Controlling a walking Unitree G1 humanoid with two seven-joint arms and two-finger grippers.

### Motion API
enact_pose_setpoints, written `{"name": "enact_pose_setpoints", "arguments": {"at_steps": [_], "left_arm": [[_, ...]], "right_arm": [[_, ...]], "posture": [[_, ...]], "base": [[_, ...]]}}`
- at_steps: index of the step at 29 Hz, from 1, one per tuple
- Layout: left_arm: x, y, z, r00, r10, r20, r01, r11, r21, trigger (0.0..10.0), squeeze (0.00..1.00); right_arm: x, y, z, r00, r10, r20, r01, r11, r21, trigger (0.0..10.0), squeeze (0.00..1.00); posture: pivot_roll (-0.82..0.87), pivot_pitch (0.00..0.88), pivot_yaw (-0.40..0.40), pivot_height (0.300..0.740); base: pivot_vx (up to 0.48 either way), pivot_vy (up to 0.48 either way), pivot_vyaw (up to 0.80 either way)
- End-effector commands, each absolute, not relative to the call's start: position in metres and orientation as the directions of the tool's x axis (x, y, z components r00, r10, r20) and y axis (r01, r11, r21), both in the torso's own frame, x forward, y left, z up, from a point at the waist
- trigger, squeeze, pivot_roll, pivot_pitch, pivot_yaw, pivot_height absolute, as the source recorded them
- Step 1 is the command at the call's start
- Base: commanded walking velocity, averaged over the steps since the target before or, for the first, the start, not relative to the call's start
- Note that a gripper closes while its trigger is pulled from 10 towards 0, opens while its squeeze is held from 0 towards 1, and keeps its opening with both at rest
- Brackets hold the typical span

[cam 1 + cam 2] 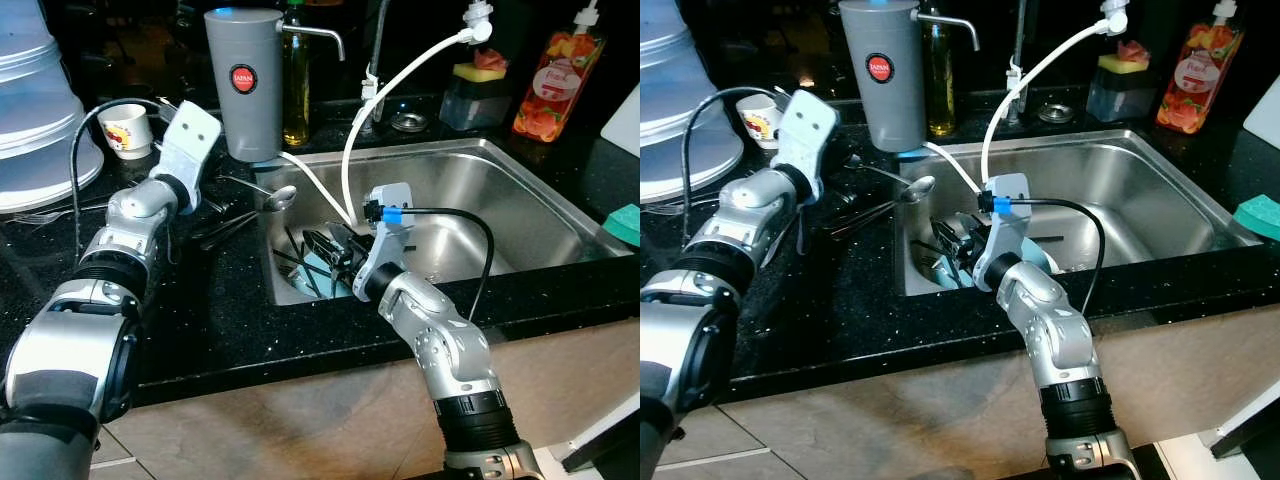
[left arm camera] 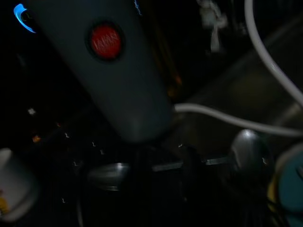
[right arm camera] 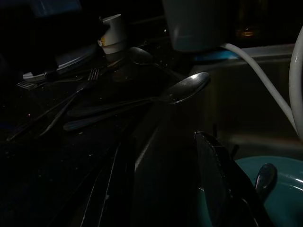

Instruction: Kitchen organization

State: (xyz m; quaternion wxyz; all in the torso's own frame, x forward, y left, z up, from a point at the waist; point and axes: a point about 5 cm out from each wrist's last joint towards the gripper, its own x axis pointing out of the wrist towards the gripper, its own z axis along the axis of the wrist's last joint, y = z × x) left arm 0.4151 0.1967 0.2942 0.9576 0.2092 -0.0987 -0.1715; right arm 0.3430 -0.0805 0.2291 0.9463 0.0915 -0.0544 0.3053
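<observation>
A stainless steel sink (image 1: 520, 190) set in a black countertop (image 1: 220, 310) anchors the scene. The right gripper (image 1: 325, 245) is held level over the sink's left part, above dark cutlery (image 1: 300, 265) lying over a teal plate (image 3: 279, 198); whether its fingers (image 3: 215, 170) stand apart or together cannot be told. The left gripper (image 1: 205, 205) hovers over the countertop just left of the sink, above a loose cluster of spoons and forks (image 1: 855, 210); its fingers cannot be made out either. One spoon (image 1: 280, 197) rests with its bowl over the sink's left rim. A grey water filter (image 1: 243, 80) stands at the sink's back-left corner, a white hose (image 1: 400, 75) arching over the basin. A small paper cup (image 1: 127, 130) sits further left, a soap bottle (image 1: 558, 85) behind the sink's right side.
</observation>
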Motion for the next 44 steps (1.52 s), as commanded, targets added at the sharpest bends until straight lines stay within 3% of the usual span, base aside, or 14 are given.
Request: {"name": "enact_pose_setpoints", "arguments": {"at_steps": [1, 2, 5, 7, 12, 23, 27, 35, 37, 38, 39, 41, 44], "left_arm": [[0.413, 0.212, 0.285, 0.934, -0.355, 0.046, 0.304, 0.854, 0.422, 10.0, 1.00], [0.412, 0.220, 0.282, 0.935, -0.354, -0.021, 0.328, 0.844, 0.424, 10.0, 1.00], [0.412, 0.220, 0.282, 0.935, -0.354, -0.021, 0.328, 0.844, 0.424, 10.0, 1.00], [0.408, 0.236, 0.278, 0.930, -0.343, -0.129, 0.366, 0.854, 0.369, 10.0, 1.00], [0.406, 0.244, 0.281, 0.917, -0.353, -0.186, 0.397, 0.856, 0.331, 10.0, 1.00], [0.402, 0.232, 0.280, 0.810, -0.509, -0.291, 0.569, 0.802, 0.182, 10.0, 1.00], [0.400, 0.229, 0.273, 0.751, -0.520, -0.408, 0.632, 0.744, 0.216, 10.0, 1.00], [0.399, 0.229, 0.267, 0.730, -0.494, -0.472, 0.645, 0.727, 0.236, 10.0, 1.00], [0.401, 0.231, 0.262, 0.754, -0.434, -0.494, 0.615, 0.729, 0.299, 10.0, 0.96], [0.401, 0.232, 0.262, 0.760, -0.421, -0.495, 0.607, 0.731, 0.311, 10.0, 0.53], [0.401, 0.232, 0.262, 0.760, -0.421, -0.495, 0.607, 0.731, 0.311, 10.0, 0.53], [0.401, 0.233, 0.261, 0.769, -0.412, -0.490, 0.598, 0.735, 0.320, 10.0, 0.36], [0.401, 0.233, 0.261, 0.769, -0.411, -0.489, 0.596, 0.737, 0.318, 10.0, 0.28]], "right_arm": [[0.344, -0.080, 0.228, 0.803, 0.575, 0.155, -0.595, 0.791, 0.147, 10.0, 0.00], [0.344, -0.080, 0.228, 0.803, 0.576, 0.154, -0.595, 0.790, 0.146, 10.0, 0.00], [0.344, -0.080, 0.228, 0.803, 0.576, 0.154, -0.595, 0.790, 0.146, 10.0, 0.00], [0.344, -0.080, 0.227, 0.800, 0.580, 0.150, -0.598, 0.788, 0.145, 10.0, 0.00], [0.345, -0.078, 0.227, 0.796, 0.586, 0.151, -0.604, 0.784, 0.143, 10.0, 0.00], [0.347, -0.079, 0.229, 0.793, 0.588, 0.155, -0.607, 0.783, 0.134, 10.0, 0.00], [0.347, -0.080, 0.230, 0.792, 0.591, 0.153, -0.609, 0.782, 0.131, 10.0, 0.00], [0.347, -0.077, 0.229, 0.785, 0.602, 0.147, -0.618, 0.776, 0.125, 10.0, 0.00], [0.343, -0.071, 0.225, 0.746, 0.656, 0.113, -0.665, 0.742, 0.083, 10.0, 0.00], [0.340, -0.069, 0.224, 0.725, 0.682, 0.100, -0.689, 0.722, 0.064, 10.0, 0.00], [0.340, -0.069, 0.224, 0.725, 0.682, 0.100, -0.689, 0.722, 0.064, 10.0, 0.00], [0.332, -0.061, 0.220, 0.664, 0.745, 0.067, -0.747, 0.664, 0.016, 10.0, 0.00], [0.324, -0.055, 0.215, 0.601, 0.799, 0.028, -0.799, 0.601, -0.028, 10.0, 0.00]], "posture": [[-0.04, 0.089, 0.034, 0.740], [-0.04, 0.092, 0.032, 0.740], [-0.04, 0.092, 0.032, 0.740], [-0.03, 0.091, 0.022, 0.740], [-0.03, 0.089, 0.020, 0.740], [-0.03, 0.083, 0.025, 0.740], [-0.04, 0.083, 0.024, 0.740], [-0.04, 0.081, 0.023, 0.740], [-0.04, 0.080, 0.025, 0.740], [-0.04, 0.080, 0.025, 0.740], [-0.04, 0.080, 0.025, 0.740], [-0.04, 0.080, 0.025, 0.740], [-0.04, 0.079, 0.026, 0.740]], "base": [[0.000, 0.000, 0.00], [0.000, 0.000, 0.00], [0.000, 0.000, 0.00], [0.000, 0.000, 0.00], [0.000, 0.000, 0.00], [0.000, 0.000, 0.00], [0.000, 0.000, 0.00], [0.000, 0.000, 0.00], [0.000, 0.000, 0.00], [0.000, 0.000, 0.00], [0.000, 0.000, 0.00], [0.000, 0.000, 0.00], [0.000, 0.000, 0.00]]}}
